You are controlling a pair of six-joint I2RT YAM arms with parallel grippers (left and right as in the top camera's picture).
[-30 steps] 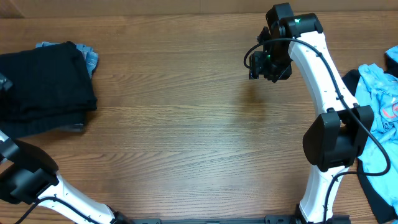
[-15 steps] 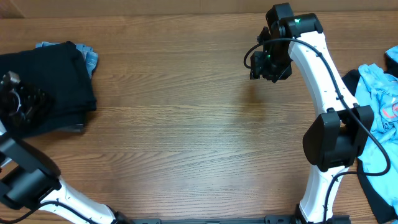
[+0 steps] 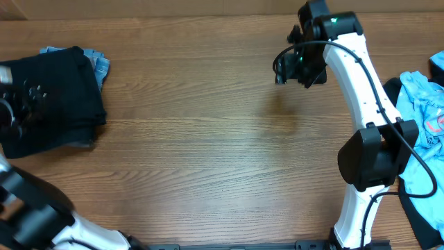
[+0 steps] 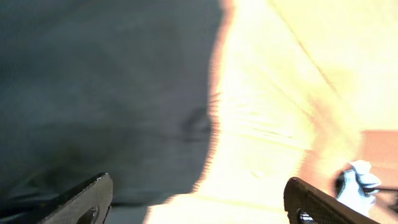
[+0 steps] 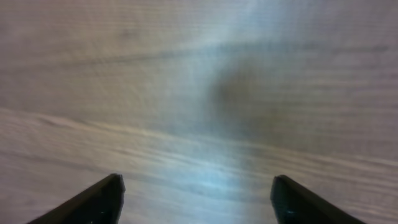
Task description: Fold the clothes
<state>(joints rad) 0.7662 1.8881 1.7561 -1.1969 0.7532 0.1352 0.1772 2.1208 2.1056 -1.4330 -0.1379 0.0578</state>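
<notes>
The clothes (image 3: 66, 87) are a black garment lying folded in a flat stack at the table's far left; in the left wrist view they show as dark cloth (image 4: 106, 93). My left gripper (image 3: 22, 105) hovers blurred over the stack's left part. Its jaws (image 4: 199, 180) stand wide open with nothing between them. My right gripper (image 3: 300, 66) hangs over bare wood at the back right, far from the clothes. It is open and empty too (image 5: 197, 179).
A blue denim piece (image 3: 103, 66) peeks out from under the black stack. A light blue printed shirt (image 3: 423, 114) lies on dark cloth (image 3: 393, 89) at the right edge. The right arm's base (image 3: 302, 244) stands at the front right.
My left gripper came in from the left edge over the black stack, still blurred with motion. The right gripper shifted slightly toward the back and opened wider.
</notes>
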